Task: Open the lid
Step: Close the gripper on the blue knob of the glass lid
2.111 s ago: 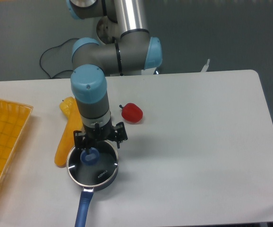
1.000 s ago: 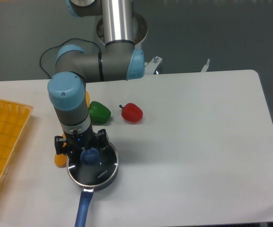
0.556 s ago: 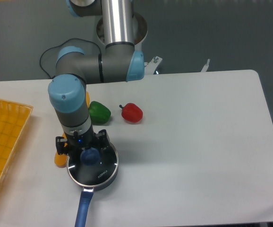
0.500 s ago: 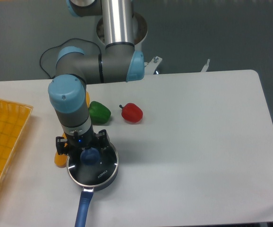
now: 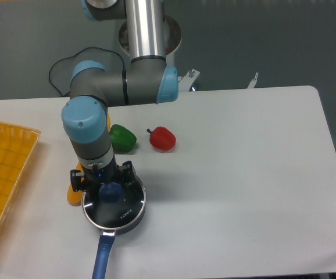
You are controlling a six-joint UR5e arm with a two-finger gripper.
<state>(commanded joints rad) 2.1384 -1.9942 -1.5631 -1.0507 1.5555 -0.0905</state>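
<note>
- Gripping the knob squarely is the whole of this step: the round clear glass lid with its thin metal rim (image 5: 123, 213) sits flat on the dark saucepan with a blue handle (image 5: 102, 257), near the front left of the white table (image 5: 243, 174), and its blue centre knob (image 5: 111, 192) is the only purchase on it.
- The black two-finger gripper (image 5: 103, 181) hangs directly over the lid's back half, just behind the knob as the camera sees it; the fingertips are in view, so I can tell that the jaws stand wide open and do not have the knob.
- A good grasp, in my judgement, needs the fingers one on each side of the knob, low on its stem, closing evenly so the glass does not tilt or skid on the pan rim.
- The lift should go straight up until the metal rim clears the pan, then aside; dragging sideways early would likely shove the light pan along by its rim.
- The long yellow-orange vegetable (image 5: 73, 195) lies just beside the pan's left edge, and the green bell pepper (image 5: 122, 138) and red bell pepper (image 5: 162, 138) lie behind it, so bare table to the right looks the safest place to carry the lid.
- The orange mesh tray (image 5: 2, 174) at far left is well apart from all this.
</note>
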